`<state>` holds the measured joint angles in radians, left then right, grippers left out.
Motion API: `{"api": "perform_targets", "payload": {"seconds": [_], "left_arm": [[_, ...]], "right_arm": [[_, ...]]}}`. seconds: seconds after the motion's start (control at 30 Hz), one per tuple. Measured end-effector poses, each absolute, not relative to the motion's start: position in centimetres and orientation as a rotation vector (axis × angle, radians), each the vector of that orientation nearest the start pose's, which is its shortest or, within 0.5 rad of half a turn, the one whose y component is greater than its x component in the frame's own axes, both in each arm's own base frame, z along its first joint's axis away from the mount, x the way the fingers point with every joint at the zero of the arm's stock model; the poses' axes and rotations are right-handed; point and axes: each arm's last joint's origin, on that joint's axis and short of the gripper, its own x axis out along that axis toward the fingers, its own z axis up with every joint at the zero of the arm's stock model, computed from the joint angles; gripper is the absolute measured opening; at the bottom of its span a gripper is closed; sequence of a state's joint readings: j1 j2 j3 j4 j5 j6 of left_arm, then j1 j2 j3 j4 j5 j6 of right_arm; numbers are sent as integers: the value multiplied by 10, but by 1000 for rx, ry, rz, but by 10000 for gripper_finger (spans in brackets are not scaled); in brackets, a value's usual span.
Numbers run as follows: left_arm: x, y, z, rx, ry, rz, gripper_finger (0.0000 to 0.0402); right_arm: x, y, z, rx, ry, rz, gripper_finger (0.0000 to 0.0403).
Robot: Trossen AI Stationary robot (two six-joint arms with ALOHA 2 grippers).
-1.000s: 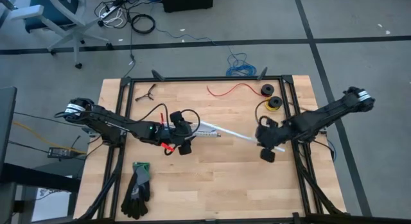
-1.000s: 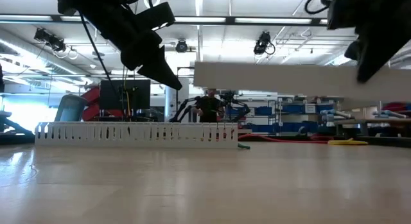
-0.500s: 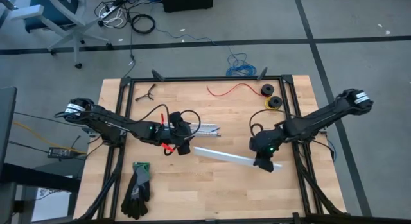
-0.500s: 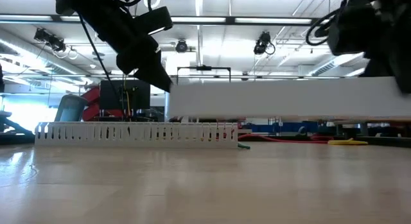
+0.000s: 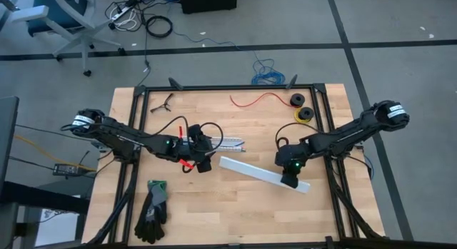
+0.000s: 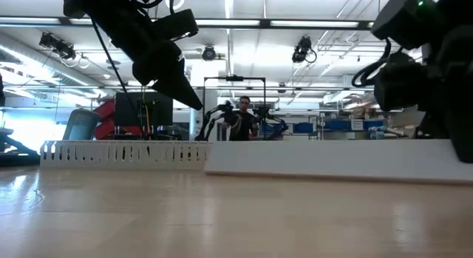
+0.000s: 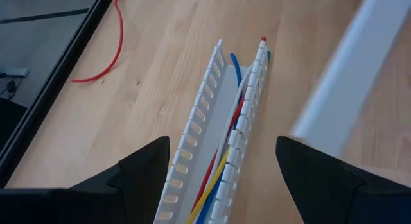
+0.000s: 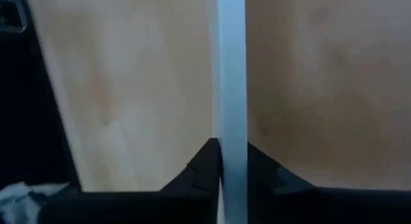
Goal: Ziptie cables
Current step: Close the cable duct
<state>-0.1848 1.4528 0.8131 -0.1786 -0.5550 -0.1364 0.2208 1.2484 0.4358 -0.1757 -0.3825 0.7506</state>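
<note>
A white slotted channel (image 7: 212, 121) lies on the wooden table at centre left. The cables (image 7: 221, 169), yellow, blue, red and green wires, lie inside it. My left gripper (image 7: 223, 144) hangs open just above the channel, one finger on either side, touching nothing. A long plain white strip (image 5: 260, 174) lies slanted on the table, nearer the front edge than the channel. My right gripper (image 5: 290, 179) is shut on the strip near its right end. My right gripper pinches the white strip's two broad faces (image 8: 231, 137) between its two fingers (image 8: 205, 163), near the strip's right end (image 5: 296, 182). The fingers slant down from the table's right and lie across the strip. In the low view the strip (image 6: 325, 158) rests level on the tabletop.
A pair of dark gloves (image 5: 151, 206) lies near the front left corner. A thin red wire (image 5: 260, 99), two small spools (image 5: 300, 108) and a blue coiled cable (image 5: 265, 72) are at the back, right of centre. A small black tool (image 5: 163, 103) lies far left. Black frame rails edge the table.
My right gripper has gone down and toward the table's near edge, tipping more downward, with the white strip in its hold. The strip, which hung above the table with one end over the channel, now lies on the tabletop nearer the front edge.
</note>
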Motion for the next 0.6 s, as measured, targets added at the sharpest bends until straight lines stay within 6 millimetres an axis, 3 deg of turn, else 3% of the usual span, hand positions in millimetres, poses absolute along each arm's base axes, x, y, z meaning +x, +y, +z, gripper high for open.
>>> {"api": "perform_targets", "payload": {"seconds": [0.37, 0.6], "left_arm": [[282, -37, 200, 168, 739, 398, 295], [282, -37, 200, 168, 739, 398, 295]], "right_arm": [[193, 42, 137, 763, 1185, 144, 133], [187, 27, 134, 867, 1263, 133, 162]]}}
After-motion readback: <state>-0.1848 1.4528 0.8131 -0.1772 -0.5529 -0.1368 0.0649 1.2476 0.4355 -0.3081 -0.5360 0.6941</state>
